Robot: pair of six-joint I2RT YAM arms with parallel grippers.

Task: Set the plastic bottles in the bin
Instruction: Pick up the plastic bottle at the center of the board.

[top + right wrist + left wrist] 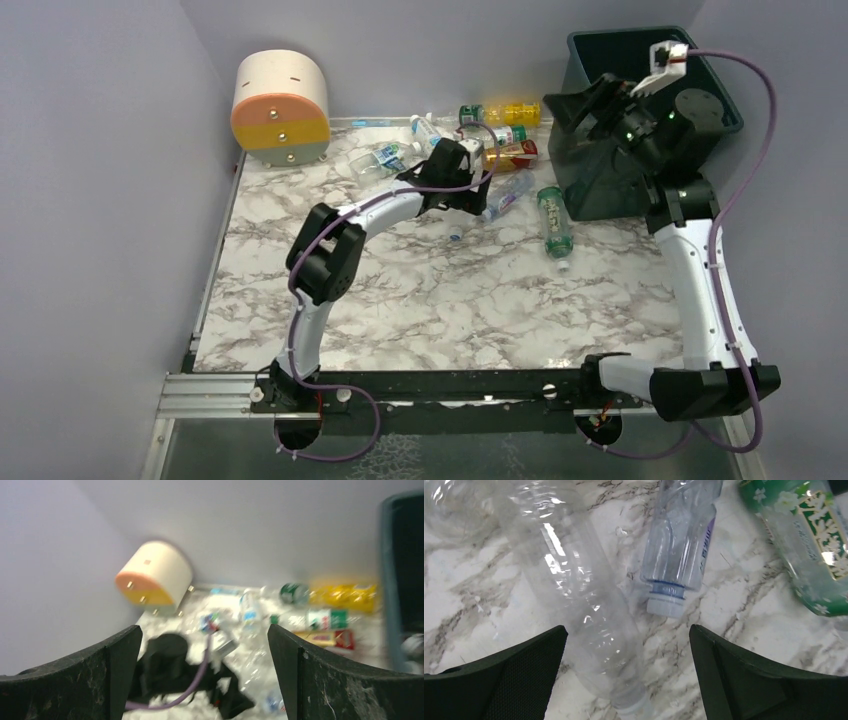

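Left gripper [626, 645] jaws spread wide, gripping nothing, low over the white marble-pattern table [400, 290] with the neck end of a clear crumpled plastic bottle [574, 580] lying between the fingers, a blue-tinted plastic bottle [676, 540] just beside it and a green-labelled plastic bottle [811, 545] further right. Right gripper [592, 112] also released and empty, raised at the near-left corner of the large dark teal square plastic bin [600, 195] at the table's far right. Other bottles lie loose left of the bin, incl. a yellow-liquid bottle [508, 112] and a red-labelled bottle [512, 155]; round cream, orange and yellow drum [282, 108] far left.

Overhead camera sees the whole surface [420, 300]; left wrist looks down close on bottles [676, 545], right (blurred) across them.
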